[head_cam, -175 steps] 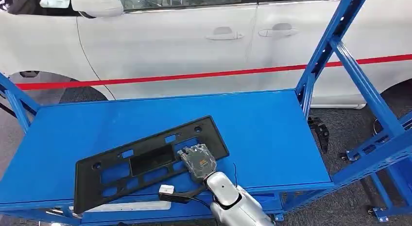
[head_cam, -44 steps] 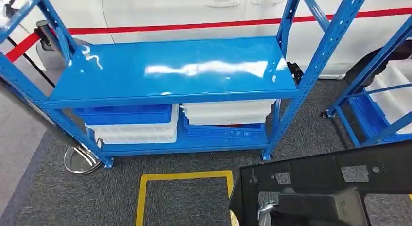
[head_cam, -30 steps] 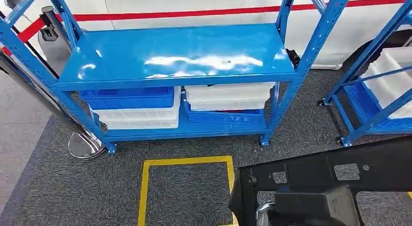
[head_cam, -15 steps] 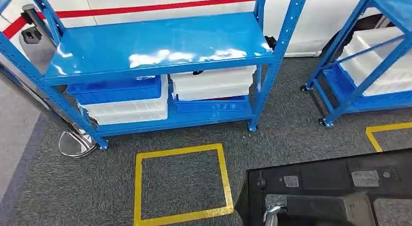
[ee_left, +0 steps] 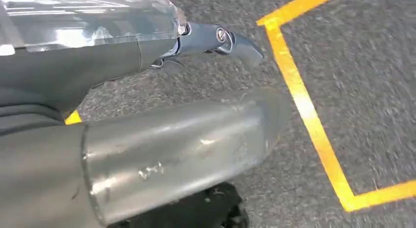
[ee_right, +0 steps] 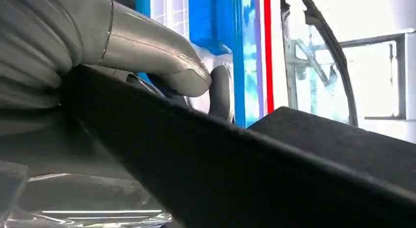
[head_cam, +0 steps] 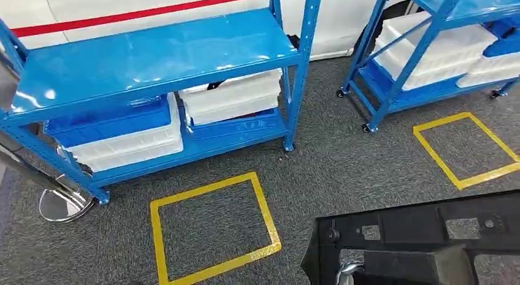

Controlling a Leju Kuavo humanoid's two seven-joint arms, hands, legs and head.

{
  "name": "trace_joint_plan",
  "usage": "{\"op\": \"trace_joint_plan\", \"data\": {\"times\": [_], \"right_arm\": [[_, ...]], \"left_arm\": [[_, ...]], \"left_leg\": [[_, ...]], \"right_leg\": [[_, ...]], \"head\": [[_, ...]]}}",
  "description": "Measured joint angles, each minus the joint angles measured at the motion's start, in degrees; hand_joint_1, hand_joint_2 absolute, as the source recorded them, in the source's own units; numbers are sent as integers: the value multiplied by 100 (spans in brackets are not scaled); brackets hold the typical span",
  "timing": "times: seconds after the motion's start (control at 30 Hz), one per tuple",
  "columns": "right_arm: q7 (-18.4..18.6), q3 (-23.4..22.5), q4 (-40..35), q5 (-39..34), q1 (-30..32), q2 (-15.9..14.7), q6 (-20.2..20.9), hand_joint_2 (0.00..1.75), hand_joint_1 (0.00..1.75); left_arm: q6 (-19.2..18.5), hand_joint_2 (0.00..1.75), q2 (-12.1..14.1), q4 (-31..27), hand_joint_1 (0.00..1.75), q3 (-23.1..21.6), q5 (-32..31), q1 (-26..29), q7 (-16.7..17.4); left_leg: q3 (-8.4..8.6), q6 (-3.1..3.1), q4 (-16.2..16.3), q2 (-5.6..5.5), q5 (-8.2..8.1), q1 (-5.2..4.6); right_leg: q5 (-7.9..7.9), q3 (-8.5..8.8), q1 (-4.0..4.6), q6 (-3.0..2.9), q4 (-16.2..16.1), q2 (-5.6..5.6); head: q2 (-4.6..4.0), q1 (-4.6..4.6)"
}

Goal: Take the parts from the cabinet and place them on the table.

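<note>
Shelving (head_cam: 147, 58) in blue stands on grey carpet, crates on its lower tier. Nearer, the black panel (head_cam: 423, 242) hangs above the floor, pinched by the right hand (ee_right: 147, 56). The left hand (ee_left: 171, 144) hangs empty, its fingers too blurred to judge.

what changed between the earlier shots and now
The black panel lay on the blue shelf with the right hand on it; now that hand grips it, lifted off and carried low in front of the robot. The robot has stepped back and turned, so the whole view has shifted. The shelf and the bins stayed put; the left hand holds nothing.
</note>
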Motion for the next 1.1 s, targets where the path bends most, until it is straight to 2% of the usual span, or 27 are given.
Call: {"op": "trace_joint_plan", "data": {"times": [0.07, 0.1, 0.13, 0.17, 0.2, 0.23, 0.27, 0.3, 0.33, 0.4, 0.43, 0.47, 0.57, 0.6, 0.63, 0.67, 0.7, 0.73, 0.77, 0.8, 0.83, 0.87, 0.9, 0.93, 0.97, 1.0, 1.1], "right_arm": [[6, -7, -11, -2, 7, 0, -2, 175, 175], [11, -7, -15, -2, 11, 0, 2, 175, 175], [11, -7, -22, -4, 19, 9, 7, 175, 175], [11, -7, -28, -7, 7, 15, 7, 175, 175], [18, -7, -26, -7, -6, 22, 7, 175, 175], [20, -7, -28, -9, -2, 24, 7, 175, 175], [20, -7, -26, -11, 0, 26, 9, 175, 175], [24, -7, -26, -13, 2, 26, 9, 175, 175], [24, -7, -26, -13, 4, 26, 9, 175, 175], [26, -7, -26, -13, 2, 28, 11, 175, 175], [26, -7, -24, -13, -1, 28, 20, 175, 175], [24, -7, -13, -13, -20, 31, 24, 175, 175], [22, 7, 29, -13, -45, 33, 39, 175, 175], [22, 7, 46, -13, -51, 33, 44, 175, 175], [13, 7, 70, -13, -61, 33, 57, 175, 175], [4, 13, 85, -13, -85, 33, 70, 175, 175], [2, 17, 127, -13, -138, 33, 92, 175, 175], [2, 26, 173, -13, -194, 33, 96, 175, 175], [0, 35, 207, -13, -218, 33, 101, 175, 175], [-9, 37, 236, -13, -227, 33, 107, 175, 175], [-13, 37, 273, -13, -241, 33, 114, 175, 175], [-20, 39, 319, -13, -270, 33, 136, 175, 175], [-26, 42, 354, -13, -308, 33, 155, 175, 175], [-37, 44, 374, -13, -345, 33, 160, 175, 175], [-50, 46, 395, -13, -393, 33, 166, 175, 175], [-52, 48, 415, -13, -439, 33, 181, 175, 175], [-66, 48, 470, -39, -464, 33, 197, 175, 175]], "left_arm": [[-2, 0, 0, 0, 0, 0, 20, -47, 11], [-2, 0, 0, 0, 0, 2, 24, -64, 15], [-7, 0, 22, 0, 0, 2, 26, -63, 17], [-15, 0, 24, 2, 0, 4, 28, -58, 17], [-26, 0, 24, 2, 0, 4, 28, -44, 22], [-28, 0, 41, 2, 0, 11, 28, -26, 26], [-31, 0, 46, 2, 0, 13, 28, -7, 33], [-35, 0, 55, 2, 0, 15, 28, 5, 35], [-37, 0, 57, 2, 0, 15, 28, 6, 35], [-63, 0, 83, 0, 0, 15, 31, -4, 35], [-76, 0, 98, 2, 0, 17, 35, 1, 35], [-92, 0, 101, 2, 0, 22, 37, 4, 46], [-123, 0, 133, 2, 0, 33, 57, 7, 61], [-133, 0, 133, 2, 0, 33, 83, -4, 63], [-140, 0, 136, 2, 0, 35, 109, -11, 70], [-140, 0, 140, 2, 0, 39, 147, -5, 72], [-142, 0, 160, 2, 0, 48, 157, 9, 83], [-144, 0, 168, 2, 0, 59, 159, 25, 90], [-146, 0, 186, 2, 0, 68, 162, 36, 96], [-146, 0, 199, 2, 0, 74, 172, 37, 109], [-149, 0, 208, 2, 0, 79, 201, 35, 120], [-153, 0, 216, 2, 0, 85, 221, 26, 122], [-166, 0, 219, 2, 0, 90, 225, 16, 129], [-173, 0, 221, 2, 0, 92, 225, 7, 138], [-173, 0, 223, 2, 0, 100, 225, 11, 140], [-177, 0, 225, 2, 0, 116, 225, 13, 140], [-208, 0, 234, 2, 0, 138, 225, -29, 146]], "left_leg": [[30, -48, -12, 124, 22, 9], [43, -88, -13, 204, 17, -27], [6, -120, 58, -59, -93, 16], [-109, -140, 333, -415, -335, 31], [-280, -167, 749, -578, -595, 56], [-470, -188, 1223, -646, -827, 70], [-625, -206, 1604, -663, -961, 70], [-685, -222, 1771, -664, -938, 70], [-603, -228, 1623, -666, -756, 77], [-140, -235, 703, -754, -216, 115], [73, -230, 232, -949, -89, 144], [182, -217, 125, -1274, -186, 145], [121, -139, 95, -1121, -204, 117], [113, -77, 45, -1034, -162, 146], [110, -23, 13, -934, -124, 170], [94, 22, -2, -877, -109, 156], [71, 41, -2, -773, -100, 135], [52, 49, 7, -665, -96, 113], [26, 52, 14, -569, -93, 98], [15, 52, 21, -478, -93, 90], [16, 52, 23, -401, -94, 87], [15, 47, 25, -329, -97, 86], [29, 35, 25, -264, -104, 86], [65, 16, 28, -204, -116, 82], [78, -9, 32, -153, -130, 51], [80, -47, 53, -109, -142, 30], [122, -129, 33, 84, -143, 28]], "right_leg": [[1, -44, 21, -47, -31, 132], [55, -48, -35, -115, -116, 214], [104, -36, -70, -141, -149, 253], [140, -73, -84, -186, -160, 328], [162, -107, -85, -212, -159, 394], [176, -137, -81, -224, -152, 466], [191, -168, -77, -217, -133, 556], [199, -199, -79, -211, -101, 644], [202, -224, -85, -206, -65, 730], [189, -258, -99, -175, 14, 895], [178, -285, -105, -148, 60, 958], [187, -348, -91, -97, 105, 1030], [284, -448, -123, 51, 101, 1239], [317, -480, -85, 106, 96, 1315], [257, -512, -111, 102, 169, 1163], [79, -614, -80, 113, 360, 849], [-176, -799, -85, 134, 755, 656], [-431, -1027, -97, 154, 1264, 564], [-590, -1196, -110, 169, 1667, 542], [-617, -1265, -122, 176, 1880, 528], [-519, -1187, -127, 179, 1800, 518], [-342, -991, -127, 172, 1492, 491], [-111, -674, -125, 153, 974, 423], [85, -313, -113, 115, 393, 217], [-4, -172, -57, 80, 111, -69], [24, -190, -33, 18, 88, 3], [40, -260, -5, -61, 81, 194]], "head": [[0, 42], [0, 44], [0, 55], [0, 0], [0, -24], [0, -31], [0, -28], [0, -35], [0, -37], [0, -37], [0, -39], [0, -37], [0, -39], [0, -42], [0, -39], [0, 18], [0, 39], [0, 35], [0, 35], [0, 35], [0, 35], [0, 37], [0, 37], [0, 37], [0, 37], [0, 31], [0, 18]]}}
